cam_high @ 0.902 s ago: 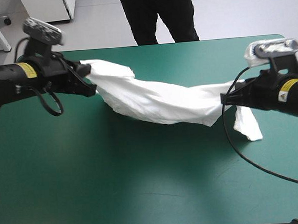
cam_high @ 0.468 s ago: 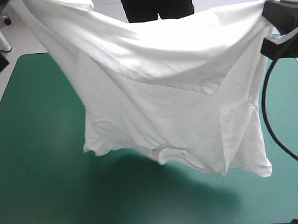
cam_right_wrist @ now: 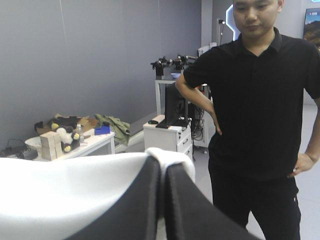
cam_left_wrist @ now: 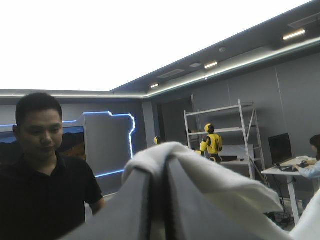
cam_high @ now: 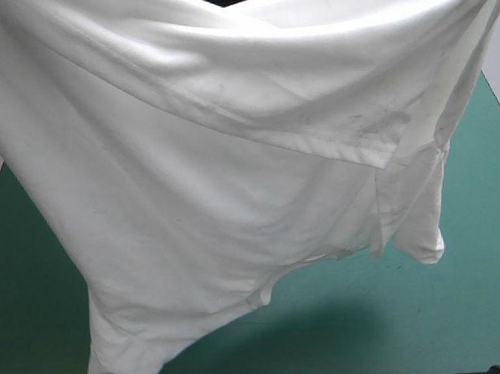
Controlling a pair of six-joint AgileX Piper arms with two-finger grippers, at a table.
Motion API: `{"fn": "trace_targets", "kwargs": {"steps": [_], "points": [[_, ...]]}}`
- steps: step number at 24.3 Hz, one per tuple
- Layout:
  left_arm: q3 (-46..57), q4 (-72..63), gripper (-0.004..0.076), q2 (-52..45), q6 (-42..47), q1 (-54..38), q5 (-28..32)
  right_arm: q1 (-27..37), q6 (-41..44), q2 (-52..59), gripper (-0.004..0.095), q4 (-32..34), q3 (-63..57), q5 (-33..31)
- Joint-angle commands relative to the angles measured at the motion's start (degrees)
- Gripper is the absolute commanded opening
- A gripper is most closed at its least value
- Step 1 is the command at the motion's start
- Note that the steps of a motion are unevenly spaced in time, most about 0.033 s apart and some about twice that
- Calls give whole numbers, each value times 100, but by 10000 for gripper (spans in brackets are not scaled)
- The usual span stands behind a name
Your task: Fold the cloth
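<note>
The white T-shirt (cam_high: 233, 179) hangs high in the air, spread wide and filling most of the high view, its lower hem dangling toward the near left of the table. Both grippers are out of sight in the high view, hidden behind or above the cloth. In the left wrist view my left gripper (cam_left_wrist: 159, 172) is raised level with the room, fingers all but shut with the T-shirt (cam_left_wrist: 215, 180) folded over their tips. In the right wrist view my right gripper (cam_right_wrist: 161, 167) is likewise pinched on a rim of the T-shirt (cam_right_wrist: 75, 190), which drapes off to one side.
The teal-green table (cam_high: 459, 327) shows only below and beside the hanging cloth, at the right and near left. A shadow of the shirt lies on the cover near the front edge.
Earlier the shirt lay stretched in a band low over the table between the grippers. Both arms have since lifted it high toward the camera, and it has opened out and swung nearer.
</note>
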State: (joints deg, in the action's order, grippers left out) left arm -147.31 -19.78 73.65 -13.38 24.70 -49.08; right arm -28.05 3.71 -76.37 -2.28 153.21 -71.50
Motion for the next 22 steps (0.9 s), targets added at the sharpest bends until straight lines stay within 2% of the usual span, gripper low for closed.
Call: {"fn": "trace_targets", "kwargs": {"steps": [1, 5, 8, 11, 12, 13, 14, 16, 18, 20, 22], "points": [[-6, 170, -9, 135, 30, 33, 223, -3, -56, -64, -15, 228, -163, 226], [256, 476, -9, 422, -21, 33, 304, -3, -56, -296, -15, 700, -556, 379], [480, 1064, -9, 712, -77, 33, 695, -3, -56, -592, -17, 1272, -858, 917], [605, 1596, -9, 1101, -137, 33, 1468, -3, -37, -1027, -17, 2210, -983, 1633], [619, 1978, -9, 1384, -137, 33, 2197, 67, 225, -1321, -17, 2688, -983, 2206], [619, 2105, -9, 1502, -137, 33, 2618, 154, 303, -1429, -17, 2819, -983, 2492], [619, 2133, -9, 1772, -137, 33, 3416, 338, 301, -1668, -17, 2869, -983, 3261], [619, 2262, -9, 1967, -137, 23, 3921, 546, 290, -1848, -17, 2869, -937, 3879], [619, 2342, -9, 2064, -137, 23, 4104, 666, 290, -1938, -17, 2732, -890, 4178], [619, 2440, -9, 2240, -137, 23, 4048, 932, 311, -2008, -17, 2195, -903, 4057], [619, 2440, -9, 2600, -94, -116, 3501, 1207, 311, -2263, -17, 1789, -903, 3336]]}}
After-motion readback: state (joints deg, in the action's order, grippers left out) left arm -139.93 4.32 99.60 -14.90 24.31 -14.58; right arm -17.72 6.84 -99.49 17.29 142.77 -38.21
